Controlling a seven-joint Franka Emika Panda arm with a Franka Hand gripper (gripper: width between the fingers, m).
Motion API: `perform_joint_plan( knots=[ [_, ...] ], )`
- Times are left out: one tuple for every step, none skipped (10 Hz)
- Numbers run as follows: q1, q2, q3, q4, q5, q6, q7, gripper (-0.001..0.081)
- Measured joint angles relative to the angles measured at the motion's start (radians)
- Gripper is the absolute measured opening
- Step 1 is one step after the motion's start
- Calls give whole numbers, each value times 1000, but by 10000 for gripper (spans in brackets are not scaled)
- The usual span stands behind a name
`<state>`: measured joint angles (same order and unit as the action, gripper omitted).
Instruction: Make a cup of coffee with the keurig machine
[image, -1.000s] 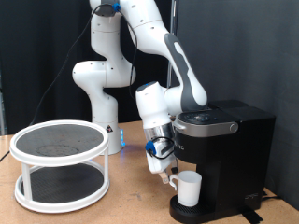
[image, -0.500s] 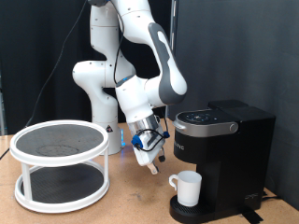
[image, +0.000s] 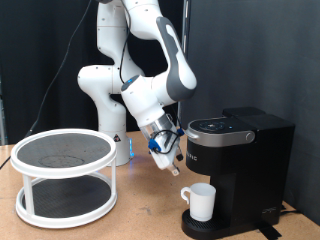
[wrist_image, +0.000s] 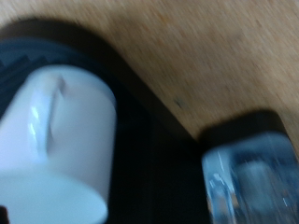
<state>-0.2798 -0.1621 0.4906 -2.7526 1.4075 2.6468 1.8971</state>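
The white cup (image: 200, 202) stands upright on the round drip tray (image: 203, 228) under the spout of the black keurig machine (image: 245, 165), its lid down. My gripper (image: 171, 167) hangs in the air to the exterior view's left of the machine, above and left of the cup, touching neither. It is open and holds nothing. In the wrist view the cup (wrist_image: 56, 140) shows blurred on the dark tray (wrist_image: 154, 140), with one finger (wrist_image: 248, 182) over the wooden table.
A white two-tier round rack (image: 65, 175) with dark shelves stands on the wooden table (image: 140, 210) at the exterior view's left. The arm's white base (image: 100, 100) is behind, in front of a black curtain.
My gripper has drawn back from the cup, moving up and to the exterior view's left. The cup stays on the drip tray.
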Motion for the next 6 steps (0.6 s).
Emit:
perform_joint_plan(
  knots=[
    [0,-52,-8,-11,-5,-57,23,735],
    [0,-102,-15,-20,-11,-109,41,735],
    [0,-149,-22,-26,-27,-158,65,735],
    [0,-193,-26,-28,-39,-201,89,735],
    [1,-237,-34,-29,-49,-246,111,735],
    [1,-279,-43,-28,-63,-295,140,735]
  ],
)
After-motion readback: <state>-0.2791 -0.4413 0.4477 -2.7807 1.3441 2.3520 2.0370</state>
